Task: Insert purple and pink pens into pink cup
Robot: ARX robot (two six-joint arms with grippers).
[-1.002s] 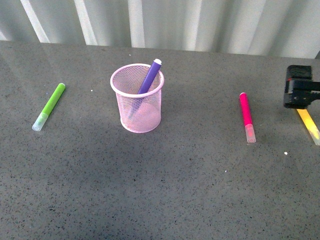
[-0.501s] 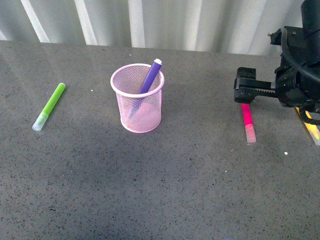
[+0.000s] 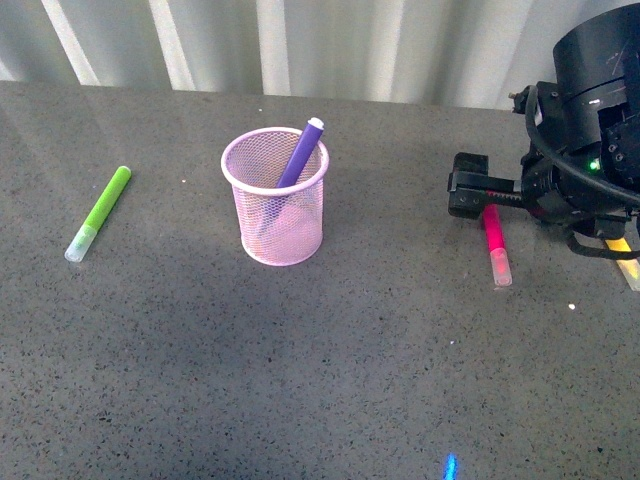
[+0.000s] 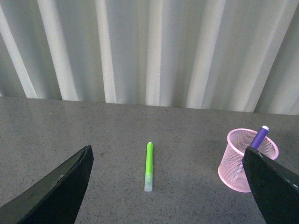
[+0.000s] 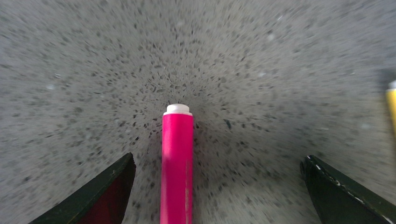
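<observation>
- Pink pen (image 3: 494,240): judged light, rigid, smooth-barrelled; may roll.
- Right hand (image 5: 215,186): spread apart astride it, clamping nothing; take hold mid-barrel.

One pink cup (image 3: 283,215), four marker pens (image 3: 300,152) (image 3: 494,240) (image 3: 103,208) (image 3: 628,265).

The pink cup (image 3: 290,235), a pale mesh holder, stands upright on the surface (image 3: 300,380), left of centre and toward the far edge. The purple pen (image 3: 299,158) leans inside it, its white end above the rim. The pink pen (image 3: 494,238) lies flat near the right edge, pale cap pointing to the near edge.
</observation>
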